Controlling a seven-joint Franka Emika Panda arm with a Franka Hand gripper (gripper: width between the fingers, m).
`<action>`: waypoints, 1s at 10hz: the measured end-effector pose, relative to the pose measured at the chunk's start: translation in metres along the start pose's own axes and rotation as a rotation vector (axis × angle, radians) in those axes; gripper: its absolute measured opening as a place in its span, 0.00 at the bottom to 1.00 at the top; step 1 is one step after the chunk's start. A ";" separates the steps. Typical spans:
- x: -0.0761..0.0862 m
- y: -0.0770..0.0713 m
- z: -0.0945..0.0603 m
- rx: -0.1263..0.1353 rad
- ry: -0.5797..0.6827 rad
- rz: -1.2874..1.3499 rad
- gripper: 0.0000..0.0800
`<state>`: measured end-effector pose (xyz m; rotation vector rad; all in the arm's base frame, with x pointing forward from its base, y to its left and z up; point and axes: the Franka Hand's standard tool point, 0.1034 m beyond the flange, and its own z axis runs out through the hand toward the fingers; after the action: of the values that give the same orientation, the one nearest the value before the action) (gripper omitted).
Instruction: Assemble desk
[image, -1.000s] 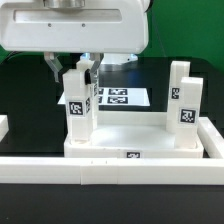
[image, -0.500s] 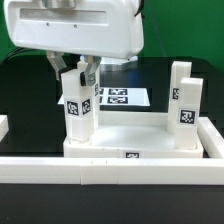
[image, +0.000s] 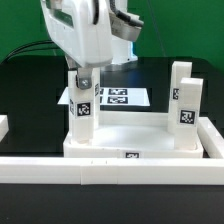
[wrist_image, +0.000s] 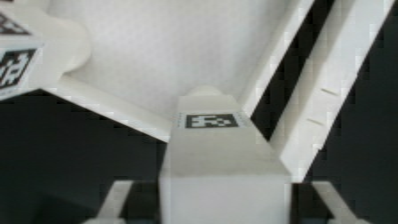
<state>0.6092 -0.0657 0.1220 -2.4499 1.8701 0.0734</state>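
So you're mid leg-install on the desk here. The tabletop (image: 130, 140) is lying flat across the lower middle of the exterior view, just behind the long white border bar (image: 110, 172) that runs along the bottom of the frame. Two legs are already standing upright at the slab's corners on the right side of the picture.

Your pincer (image: 83, 78) is up in the upper left-center of the frame, partly closed, and it looks clamped on the top end of another leg (image: 82, 108). That leg stands upright with its foot at the slab's left corner. From the wrist view you see the post (wrist_image: 217, 160) between the two fingers (wrist_image: 125, 205), a tag on its face, and the slab's rim (wrist_image: 169, 90) beyond it.

I'd guess you're seating or screwing this leg into its corner hole. Can't tell from either picture whether it's fully down, since the joint itself doesn't show clearly.

Next move, as I read it: keep the post straight over the hole, let go, then grip it again and keep turning it in. The marker board (image: 118, 97) behind is just rig stuff, ignore it.
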 end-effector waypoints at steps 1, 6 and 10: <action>0.000 0.000 0.000 -0.001 0.001 -0.007 0.36; 0.005 -0.001 -0.002 -0.056 0.043 -0.347 0.80; 0.006 -0.001 -0.002 -0.074 0.042 -0.689 0.81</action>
<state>0.6118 -0.0712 0.1234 -3.0051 0.9511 0.0574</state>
